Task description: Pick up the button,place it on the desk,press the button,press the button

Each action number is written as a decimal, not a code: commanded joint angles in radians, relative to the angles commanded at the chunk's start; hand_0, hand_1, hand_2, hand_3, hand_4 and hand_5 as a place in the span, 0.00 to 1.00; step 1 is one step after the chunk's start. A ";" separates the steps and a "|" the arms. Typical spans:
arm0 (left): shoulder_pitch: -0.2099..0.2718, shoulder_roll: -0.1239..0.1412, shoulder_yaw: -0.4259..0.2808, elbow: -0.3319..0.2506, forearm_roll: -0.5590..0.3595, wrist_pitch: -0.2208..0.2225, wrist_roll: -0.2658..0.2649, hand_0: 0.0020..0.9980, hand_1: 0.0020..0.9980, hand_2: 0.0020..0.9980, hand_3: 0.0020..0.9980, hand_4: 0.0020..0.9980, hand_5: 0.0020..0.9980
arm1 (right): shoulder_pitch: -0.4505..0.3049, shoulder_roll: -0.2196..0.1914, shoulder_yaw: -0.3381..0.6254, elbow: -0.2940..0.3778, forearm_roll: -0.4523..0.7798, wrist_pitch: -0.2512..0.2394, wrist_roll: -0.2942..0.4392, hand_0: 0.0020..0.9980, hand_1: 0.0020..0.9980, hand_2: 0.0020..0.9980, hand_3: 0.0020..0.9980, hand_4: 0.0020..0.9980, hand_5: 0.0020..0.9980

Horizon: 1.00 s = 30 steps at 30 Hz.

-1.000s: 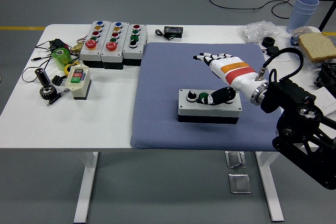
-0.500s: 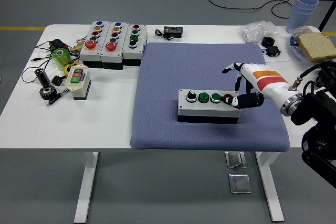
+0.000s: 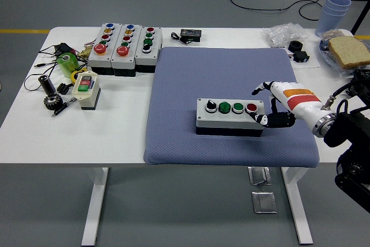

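A grey button box [image 3: 229,117] lies on the blue mat [image 3: 185,79]. Its top carries a black-and-white knob, two green buttons and a red button [image 3: 251,108]. My right hand [image 3: 269,103], white with an orange band, sits just right of the box at its right end. Its fingers are relaxed and hold nothing. The thumb [image 3: 263,120] is close to the box's lower right corner; I cannot tell whether it touches. My left arm is out of view.
Three button boxes [image 3: 124,45] stand at the table's back left, with a small two-button box [image 3: 85,88], a green item and tools at the far left. A black device [image 3: 189,34], a plastic bag, blue cups [image 3: 335,7] and bread [image 3: 350,50] lie at the back right.
My right hand has pulled off the top of the button box and moved right and down, beside the box's right end. The box has not moved.
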 joint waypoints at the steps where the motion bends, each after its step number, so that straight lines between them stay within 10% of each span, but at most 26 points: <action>1: -0.001 0.000 0.000 0.000 -0.001 0.000 0.000 0.64 0.61 0.60 0.57 0.31 0.86 | -0.001 0.000 -0.003 0.000 0.001 0.000 0.001 0.15 0.00 0.19 0.70 0.77 0.36; 30: -0.009 0.000 0.001 0.000 -0.003 0.000 -0.001 0.65 0.61 0.60 0.56 0.31 0.86 | -0.012 0.010 -0.016 -0.010 0.001 0.030 -0.013 0.16 0.00 0.19 0.69 0.77 0.37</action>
